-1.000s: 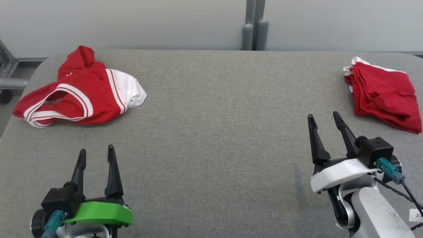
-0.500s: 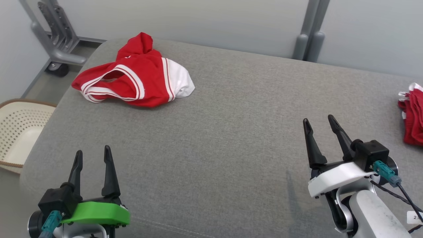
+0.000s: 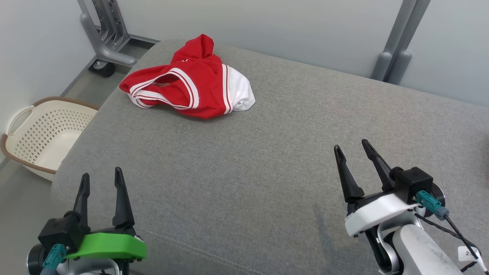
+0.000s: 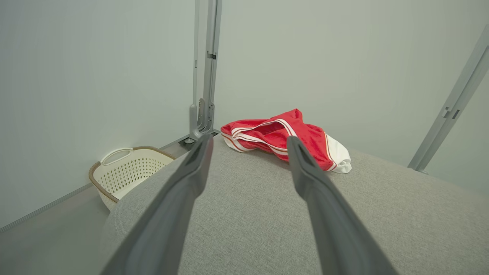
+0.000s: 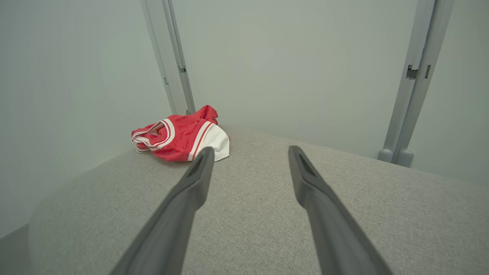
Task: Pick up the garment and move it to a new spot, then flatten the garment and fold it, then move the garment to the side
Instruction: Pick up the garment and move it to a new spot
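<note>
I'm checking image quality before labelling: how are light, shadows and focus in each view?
Head view: even soft light, sharp; faint shadow on the grey surface beside the right gripper. Left wrist view: garment crisp, near fingers blurred. Right wrist view: fingers likewise soft, no glare.

The left hand [image 3: 101, 172] sits at the lower left of the head view. Its two dark fingers [image 3: 120, 202] point straight up, spread apart and empty, above a green wrist cover [image 3: 107, 246]. The right hand [image 3: 350, 144] sits at the lower right on a pale forearm [image 3: 418, 250]. Its fingers lean slightly left and are equally spread and empty.
</note>
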`<state>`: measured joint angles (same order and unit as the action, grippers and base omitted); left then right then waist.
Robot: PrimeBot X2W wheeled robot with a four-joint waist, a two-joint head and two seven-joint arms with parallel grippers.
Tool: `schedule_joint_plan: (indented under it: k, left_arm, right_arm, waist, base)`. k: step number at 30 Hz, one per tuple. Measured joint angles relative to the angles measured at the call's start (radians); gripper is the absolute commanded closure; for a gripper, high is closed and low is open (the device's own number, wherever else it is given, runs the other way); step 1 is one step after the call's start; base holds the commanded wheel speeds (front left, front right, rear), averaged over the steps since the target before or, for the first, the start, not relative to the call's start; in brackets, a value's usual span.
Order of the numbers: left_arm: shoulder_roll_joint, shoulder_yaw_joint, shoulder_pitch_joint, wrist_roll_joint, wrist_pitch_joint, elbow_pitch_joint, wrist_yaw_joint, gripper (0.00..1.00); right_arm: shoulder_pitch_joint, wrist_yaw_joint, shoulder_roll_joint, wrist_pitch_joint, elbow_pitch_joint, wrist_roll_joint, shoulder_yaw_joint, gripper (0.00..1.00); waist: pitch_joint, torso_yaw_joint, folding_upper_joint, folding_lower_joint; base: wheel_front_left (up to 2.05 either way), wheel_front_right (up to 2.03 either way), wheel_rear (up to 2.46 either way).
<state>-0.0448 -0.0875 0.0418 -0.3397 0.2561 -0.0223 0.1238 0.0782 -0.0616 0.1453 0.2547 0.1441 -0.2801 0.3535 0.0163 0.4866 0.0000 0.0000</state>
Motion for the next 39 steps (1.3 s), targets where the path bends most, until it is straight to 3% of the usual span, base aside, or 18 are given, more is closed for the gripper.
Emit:
schedule_joint_plan:
  k: [7, 11, 16, 20, 25, 30, 39]
  left_arm:
    - [0.000, -0.026, -0.021, 0.025, 0.000, -0.001, 0.000, 0.00]
    - [-0.001, -0.071, -0.114, 0.050, -0.020, -0.042, -0.002, 0.00]
    - [-0.032, -0.060, -0.253, 0.062, -0.084, -0.092, -0.009, 0.00]
    - [-0.044, -0.042, -0.374, 0.060, -0.165, -0.158, -0.009, 0.00]
    - [-0.045, 0.013, -0.501, -0.035, -0.327, -0.243, -0.009, 0.00]
    - [-0.109, 0.063, -0.624, -0.083, -0.490, -0.322, -0.009, 0.00]
    - [-0.191, 0.131, -0.732, -0.093, -0.628, -0.398, -0.009, 0.00]
  right_arm:
    - [0.000, 0.000, 0.002, 0.000, 0.008, 0.005, 0.000, 0.00]
    - [0.003, 0.000, 0.013, 0.000, 0.009, 0.013, -0.002, 0.00]
    - [0.025, 0.002, 0.013, 0.000, 0.007, 0.028, 0.007, 0.00]
    - [0.041, 0.002, 0.015, -0.002, 0.007, 0.037, 0.010, 0.00]
    - [0.069, 0.008, 0.028, -0.011, -0.007, 0.053, 0.015, 0.00]
    - [0.119, 0.007, 0.058, -0.028, -0.046, 0.072, -0.001, 0.00]
    - [0.215, 0.007, 0.100, -0.046, -0.139, 0.113, -0.020, 0.00]
  waist:
    - [0.018, -0.026, 0.0000, 0.0000]
    - [0.035, -0.041, 0.0000, 0.0000]
    - [0.062, -0.062, 0.0000, 0.0000]
    - [0.085, -0.085, 0.0000, 0.0000]
    - [0.114, -0.125, 0.0000, 0.0000]
    - [0.163, -0.182, 0.0000, 0.0000]
    - [0.269, -0.270, 0.0000, 0.0000]
  base:
    - [0.00, 0.00, 0.00]
    - [0.00, 0.00, 0.00]
    - [0.00, 0.00, 0.00]
    - [0.00, 0.00, 0.00]
    - [0.00, 0.00, 0.00]
    - [0.00, 0.00, 0.00]
    - [0.00, 0.00, 0.00]
